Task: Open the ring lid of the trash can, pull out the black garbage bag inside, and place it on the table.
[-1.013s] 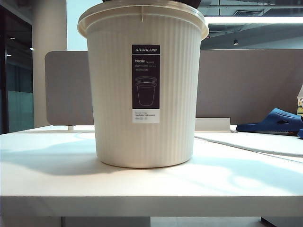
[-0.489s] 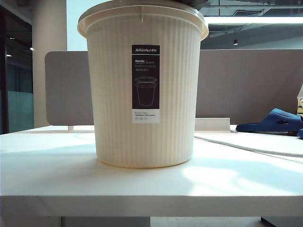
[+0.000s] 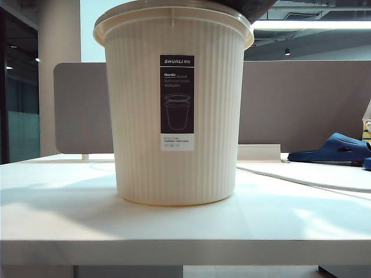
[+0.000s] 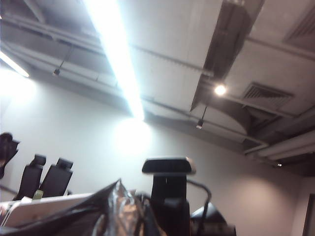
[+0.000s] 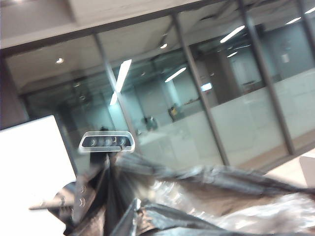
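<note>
The cream ribbed trash can (image 3: pixel 174 116) stands upright mid-table (image 3: pixel 69 220), its dark label facing the exterior view. A dark strip of the black garbage bag (image 3: pixel 255 7) shows above its rim at the upper right. The ring lid is out of view. Both grippers are above the exterior view's frame. In the left wrist view a glossy peak of the bag (image 4: pixel 117 209) rises right where my left gripper's jaws are, and it hides the fingers. In the right wrist view the wrinkled bag (image 5: pixel 221 196) bunches over my right gripper's jaws and stretches away from them.
A grey-brown partition panel (image 3: pixel 290 104) runs behind the can. A blue slipper (image 3: pixel 333 147) lies at the far right on a pale mat (image 3: pixel 313 174). A black camera on a stand (image 4: pixel 169 166) and office chairs (image 4: pixel 44 177) show beyond the bag.
The dark bag edge over the can's rim has gone from the top middle to the upper right. The whole exterior view has shifted slightly left. Shadows on the table have moved.
</note>
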Available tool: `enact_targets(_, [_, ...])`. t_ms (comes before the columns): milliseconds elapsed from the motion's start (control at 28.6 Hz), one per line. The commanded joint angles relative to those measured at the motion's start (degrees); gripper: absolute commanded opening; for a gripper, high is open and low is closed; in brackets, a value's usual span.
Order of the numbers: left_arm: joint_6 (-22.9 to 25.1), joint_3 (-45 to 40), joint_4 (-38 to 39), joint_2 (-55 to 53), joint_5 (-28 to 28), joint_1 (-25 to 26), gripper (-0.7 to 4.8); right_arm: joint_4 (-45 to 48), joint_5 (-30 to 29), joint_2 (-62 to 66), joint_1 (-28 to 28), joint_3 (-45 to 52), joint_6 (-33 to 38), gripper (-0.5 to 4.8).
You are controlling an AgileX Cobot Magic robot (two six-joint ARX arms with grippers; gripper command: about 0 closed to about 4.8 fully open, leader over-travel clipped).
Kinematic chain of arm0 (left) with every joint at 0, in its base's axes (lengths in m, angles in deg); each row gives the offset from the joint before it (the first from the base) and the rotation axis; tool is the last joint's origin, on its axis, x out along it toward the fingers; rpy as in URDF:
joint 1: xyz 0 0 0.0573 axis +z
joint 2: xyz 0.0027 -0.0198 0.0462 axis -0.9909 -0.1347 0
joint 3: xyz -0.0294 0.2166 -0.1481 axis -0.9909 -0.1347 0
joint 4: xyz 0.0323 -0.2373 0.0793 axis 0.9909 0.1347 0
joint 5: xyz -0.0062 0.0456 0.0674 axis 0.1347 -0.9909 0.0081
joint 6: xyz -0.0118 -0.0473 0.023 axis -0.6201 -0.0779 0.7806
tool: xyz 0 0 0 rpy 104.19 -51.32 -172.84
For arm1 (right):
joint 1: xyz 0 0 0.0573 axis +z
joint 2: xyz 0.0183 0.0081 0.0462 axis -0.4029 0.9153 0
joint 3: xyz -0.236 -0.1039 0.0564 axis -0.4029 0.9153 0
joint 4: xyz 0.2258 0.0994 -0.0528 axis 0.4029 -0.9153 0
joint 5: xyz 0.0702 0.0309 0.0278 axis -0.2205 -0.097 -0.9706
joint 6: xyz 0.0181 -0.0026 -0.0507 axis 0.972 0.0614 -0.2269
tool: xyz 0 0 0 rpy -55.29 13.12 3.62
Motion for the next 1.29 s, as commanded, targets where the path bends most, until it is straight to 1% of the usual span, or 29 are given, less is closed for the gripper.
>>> enact_targets(35, [1.1, 4.0, -1.4, -2.2, 1.6, -1.9, -0.05, 1.0, -0.2, -0.3, -3.0, -0.3, 1.4, -0.06])
enact_targets(70, [1.1, 6.0, -1.1, -3.1, 2.9, -2.0, -0.05, 0.9, -0.3, -0.2, -3.0, -0.3, 1.5, -0.06])
enact_targets(105, [1.3, 7.0, -0.9, -3.7, 3.0, -2.1, -0.05, 0.8, -0.3, -0.2, -3.1, -0.3, 1.5, -0.05])
enact_targets(140, [2.0, 9.0, -0.3, -5.4, 3.0, -4.1, -0.05, 0.8, -0.5, -0.2, -4.4, -0.3, 1.5, -0.06])
enact_targets(210, [2.2, 11.0, 0.8, -7.2, 3.0, -5.3, -0.05, 0.8, -0.7, -0.6, -6.0, -0.3, 1.5, -0.05])
enact_targets(314, [4.3, 11.5, 1.1, -8.1, 3.2, -5.5, -0.05, 0.5, -0.7, -0.5, -6.3, -0.3, 1.5, -0.06])
enact_targets(349, [5.4, 11.5, 1.3, -8.7, 3.0, -6.6, -0.05, 0.5, -0.7, -0.5, -7.7, -0.3, 1.5, -0.06])
enact_targets(454, [5.6, 11.5, 2.2, -9.0, 3.7, -6.9, -0.05, 0.7, -0.7, -0.6, -9.1, -0.4, 1.5, -0.05])
enact_targets(524, [7.0, 11.5, 2.1, -9.0, 4.5, -7.1, -0.05, 0.7, -0.6, -0.5, -9.4, -0.4, 1.5, -0.06])
enact_targets(559, [7.7, 11.5, 2.4, -9.1, 4.5, -7.6, -0.05, 0.8, -0.3, -0.5, -10.7, -0.4, 1.5, -0.06])
enact_targets(629, [7.7, 11.5, 2.4, -9.2, 4.8, -7.7, -0.05, 1.1, -0.2, -0.6, -11.9, -0.4, 1.5, -0.06])
enact_targets(733, [7.7, 11.5, 2.3, -9.2, 4.9, -7.7, -0.05, 0.9, -0.1, -0.5, -12.0, -0.4, 1.7, -0.06])
enact_targets(803, [7.7, 11.5, 2.5, -9.4, 5.4, -7.7, -0.05, 1.0, 0.0, -0.6, -13.4, -0.4, 1.6, -0.05])
enact_targets(943, [7.7, 11.5, 2.4, -9.4, 6.4, -8.1, -0.05, 1.0, 0.2, -0.6, -13.7, -0.4, 1.7, -0.06])
enact_targets(1013, [7.7, 11.5, 2.4, -9.4, 6.6, -8.4, -0.05, 1.0, 0.2, -0.6, -15.4, -0.4, 1.7, -0.06])
enact_targets(1153, [7.7, 11.5, 1.9, -9.4, 7.3, -8.5, -0.05, 1.0, 0.2, -0.6, -16.1, -0.4, 1.7, -0.05])
enact_targets(1187, [7.7, 11.5, 1.8, -9.4, 7.3, -8.9, -0.05, 1.1, 0.2, -0.7, -17.5, -0.4, 1.7, -0.06])
enact_targets(1292, [7.7, 11.5, 0.4, -9.4, 7.4, -9.2, -0.05, 2.8, 0.3, -0.6, -18.0, -0.4, 3.6, -0.06])
